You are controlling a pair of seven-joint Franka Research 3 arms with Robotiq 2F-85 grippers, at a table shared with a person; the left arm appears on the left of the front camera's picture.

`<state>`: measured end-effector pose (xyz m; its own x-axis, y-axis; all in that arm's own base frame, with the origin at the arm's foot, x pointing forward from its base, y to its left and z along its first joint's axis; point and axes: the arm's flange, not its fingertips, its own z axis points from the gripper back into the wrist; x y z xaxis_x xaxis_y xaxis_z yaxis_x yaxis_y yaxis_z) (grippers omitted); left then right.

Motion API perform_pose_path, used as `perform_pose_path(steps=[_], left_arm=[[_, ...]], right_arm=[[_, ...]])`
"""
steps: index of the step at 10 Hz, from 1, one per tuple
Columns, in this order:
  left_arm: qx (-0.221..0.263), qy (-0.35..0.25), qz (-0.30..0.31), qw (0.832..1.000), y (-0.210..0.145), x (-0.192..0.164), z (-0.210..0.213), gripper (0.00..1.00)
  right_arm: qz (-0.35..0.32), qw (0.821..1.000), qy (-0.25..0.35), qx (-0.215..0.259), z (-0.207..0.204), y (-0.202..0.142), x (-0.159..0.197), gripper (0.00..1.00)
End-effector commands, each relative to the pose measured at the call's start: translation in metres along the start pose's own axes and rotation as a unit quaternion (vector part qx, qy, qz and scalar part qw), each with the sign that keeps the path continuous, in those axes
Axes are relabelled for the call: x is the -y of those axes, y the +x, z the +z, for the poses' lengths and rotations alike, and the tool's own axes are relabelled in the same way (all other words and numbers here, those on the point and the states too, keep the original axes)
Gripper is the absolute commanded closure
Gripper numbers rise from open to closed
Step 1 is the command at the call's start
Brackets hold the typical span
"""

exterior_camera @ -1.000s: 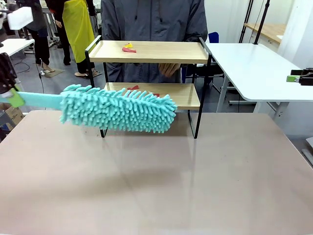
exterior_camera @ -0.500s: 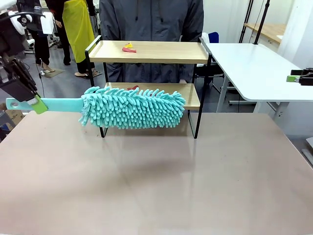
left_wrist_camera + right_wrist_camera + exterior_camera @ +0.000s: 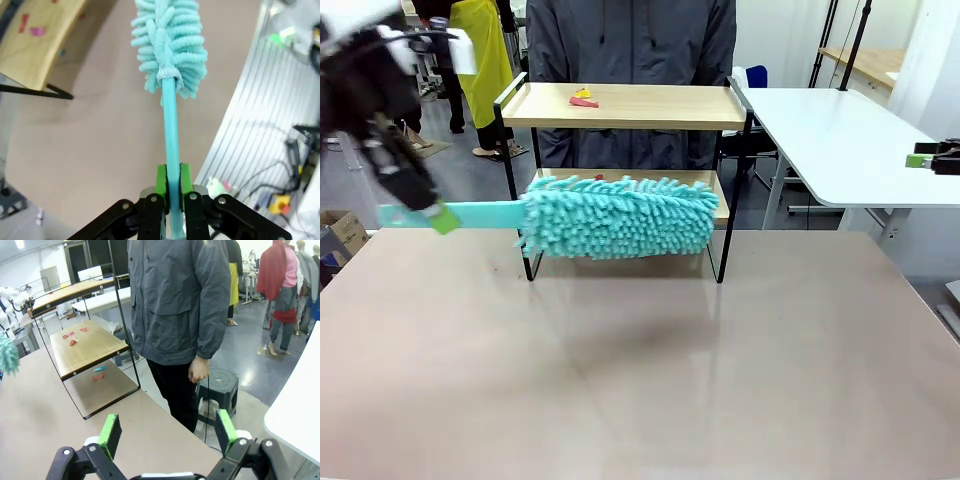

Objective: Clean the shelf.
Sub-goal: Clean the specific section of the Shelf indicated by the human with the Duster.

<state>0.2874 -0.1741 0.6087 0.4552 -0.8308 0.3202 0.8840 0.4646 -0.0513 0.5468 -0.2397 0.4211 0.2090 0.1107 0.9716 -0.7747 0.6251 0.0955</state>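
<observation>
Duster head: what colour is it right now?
Turquoise: the fluffy duster head matches its flat handle. It shows best in the front view.

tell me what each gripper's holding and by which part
Left gripper: the teal duster, gripped around the middle of its flat handle between the fingers. Right gripper: open, holding nothing.

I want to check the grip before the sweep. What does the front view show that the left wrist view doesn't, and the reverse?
Front view: both tiers of the shelf, a person standing behind it, and the head of the teal duster in front of the lower board. Left wrist view: the left gripper close up, green fingers clamped on the duster's handle. Both: duster, part of the shelf, the table.
</observation>
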Motion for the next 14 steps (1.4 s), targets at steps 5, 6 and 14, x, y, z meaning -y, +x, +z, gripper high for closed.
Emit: perform_pose_path(steps=[5, 6, 14], left_arm=[[0.083, 0.027, 0.135, 0.987, 0.062, 0.012, -0.033, 0.87], [0.088, 0.029, 0.154, 0.984, 0.078, 0.013, -0.040, 0.87], [0.095, 0.072, 0.295, 0.948, 0.187, 0.048, -0.100, 0.87]], right_arm=[[0.003, 1.000, -0.001, -0.002, -0.001, 0.002, 0.000, 0.00], [0.003, 1.000, -0.001, -0.002, -0.001, 0.002, 0.000, 0.00], [0.003, 1.000, -0.001, -0.002, -0.001, 0.002, 0.000, 0.00]])
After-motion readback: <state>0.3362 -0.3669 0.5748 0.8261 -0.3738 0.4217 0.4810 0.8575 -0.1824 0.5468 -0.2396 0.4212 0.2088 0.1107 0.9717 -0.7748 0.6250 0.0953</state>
